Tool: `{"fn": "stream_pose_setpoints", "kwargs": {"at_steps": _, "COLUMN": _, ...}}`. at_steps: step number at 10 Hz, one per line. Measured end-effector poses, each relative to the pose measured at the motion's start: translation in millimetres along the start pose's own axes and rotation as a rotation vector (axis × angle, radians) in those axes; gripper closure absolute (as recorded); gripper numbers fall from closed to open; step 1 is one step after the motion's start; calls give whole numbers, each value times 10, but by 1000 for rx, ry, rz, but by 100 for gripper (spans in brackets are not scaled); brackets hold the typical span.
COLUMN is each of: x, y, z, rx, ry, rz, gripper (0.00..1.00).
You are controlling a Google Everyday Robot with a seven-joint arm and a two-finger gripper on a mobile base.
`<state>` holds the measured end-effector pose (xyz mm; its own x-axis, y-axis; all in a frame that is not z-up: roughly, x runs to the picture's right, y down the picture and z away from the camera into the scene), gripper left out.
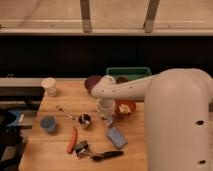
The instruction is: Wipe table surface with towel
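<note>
The wooden table (55, 107) carries several small items. A small flat blue pad (116, 136) that may be the towel lies near the table's front middle; I cannot tell for sure what it is. My white arm reaches in from the right. My gripper (107, 119) points down at the table's middle, just above and left of the blue pad and right of a small ladle (82, 119). It is apart from the pad.
A green bin (129, 74) and a maroon bowl (92, 81) stand at the back. An orange object (126, 107) sits by the arm. A white cup (49, 86), a blue cup (48, 123), an orange carrot-like piece (72, 140) and a black utensil (106, 156) lie left and front.
</note>
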<state>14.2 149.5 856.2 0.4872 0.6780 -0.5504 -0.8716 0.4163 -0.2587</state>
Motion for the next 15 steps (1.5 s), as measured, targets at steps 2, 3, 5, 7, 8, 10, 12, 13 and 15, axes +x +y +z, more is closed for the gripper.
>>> {"fn": "stream_pose_setpoints", "kwargs": {"at_steps": 2, "x": -286, "y": 261, "z": -30, "rx": -24, "ry": -23, "rz": -20, "gripper": 100}}
{"fn": "stream_pose_setpoints", "kwargs": {"at_steps": 3, "x": -366, "y": 380, "z": -57, "rx": -46, "ry": -40, "rz": -28, "gripper": 100}}
{"fn": "stream_pose_setpoints", "kwargs": {"at_steps": 5, "x": -409, "y": 579, "z": -100, "rx": -90, "ry": -60, "rz": -49, "gripper": 100}}
{"fn": "stream_pose_setpoints", "kwargs": {"at_steps": 7, "x": -301, "y": 617, "z": -95, "rx": -110, "ry": -55, "rz": -52, "gripper": 100}}
{"fn": "stream_pose_setpoints", "kwargs": {"at_steps": 8, "x": -198, "y": 572, "z": -74, "rx": -114, "ry": -47, "rz": -44, "gripper": 100}}
{"fn": "stream_pose_setpoints", "kwargs": {"at_steps": 10, "x": 33, "y": 310, "z": -20, "rx": -99, "ry": -30, "rz": 2, "gripper": 100}}
{"fn": "stream_pose_setpoints", "kwargs": {"at_steps": 12, "x": 125, "y": -9, "z": 19, "rx": -75, "ry": -22, "rz": 41, "gripper": 100}}
{"fn": "stream_pose_setpoints", "kwargs": {"at_steps": 13, "x": 118, "y": -91, "z": 28, "rx": -64, "ry": -18, "rz": 50, "gripper": 100}}
{"fn": "stream_pose_setpoints", "kwargs": {"at_steps": 15, "x": -12, "y": -186, "z": 47, "rx": -39, "ry": -15, "rz": 55, "gripper": 100}}
